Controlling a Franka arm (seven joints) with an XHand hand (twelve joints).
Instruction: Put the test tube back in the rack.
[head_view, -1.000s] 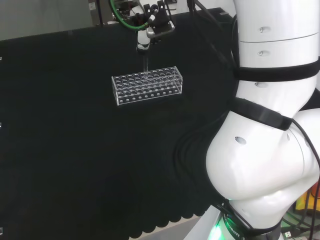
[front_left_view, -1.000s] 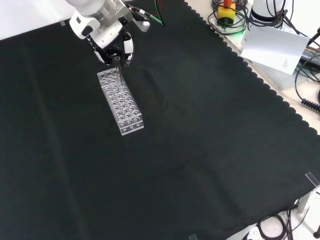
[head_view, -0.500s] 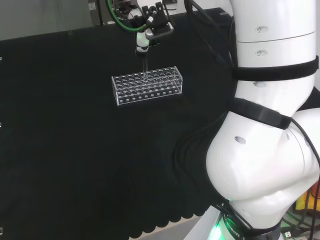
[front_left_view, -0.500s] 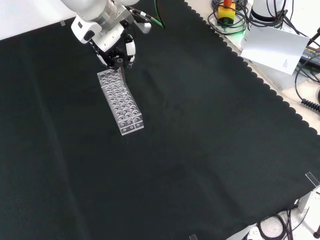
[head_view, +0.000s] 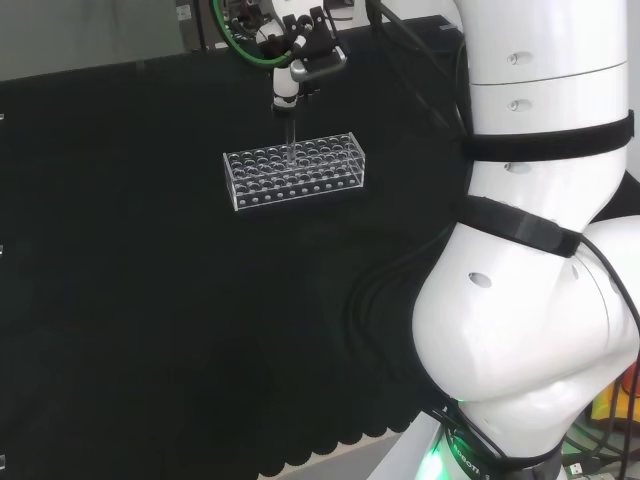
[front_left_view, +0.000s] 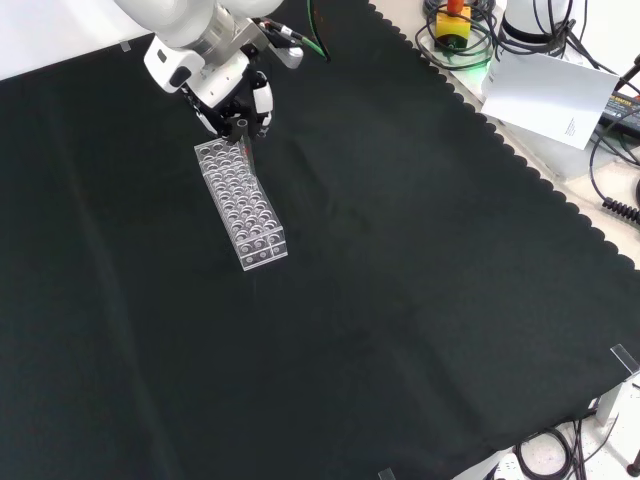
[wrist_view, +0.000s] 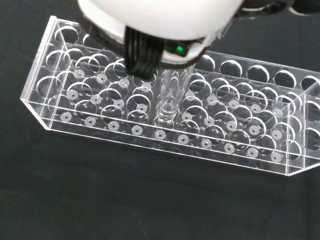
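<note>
Here, a clear test tube (wrist_view: 168, 97) is held upright by the hand (head_view: 300, 62) over the far edge of a clear plastic rack (head_view: 294, 170) on the black cloth (head_view: 120, 300), as seen from the head view. The tube is pinched near its top by curled fingers (front_left_view: 259, 100), and its length hangs straight down below them toward the rack's holes.

In the wrist view, the rounded bottom of the tube is seen at or just inside the upper plate of the rack, lined up over a hole in a middle row. Whether it has entered the hole or only rests above it cannot be told for certain.

In the front view, the hand (front_left_view: 232, 98) is placed over the rack's (front_left_view: 240, 205) far end, with the tube's lower part reaching down among the nearest holes there.

The task is judged to be well advanced but not finished: the tube has been brought to the rack and aligned, yet it has not been lowered to the bottom plate or let go. What is left, by this reading, is for the tube to be lowered fully into its hole and the fingers opened. No other tubes are seen standing in the rack.
</note>
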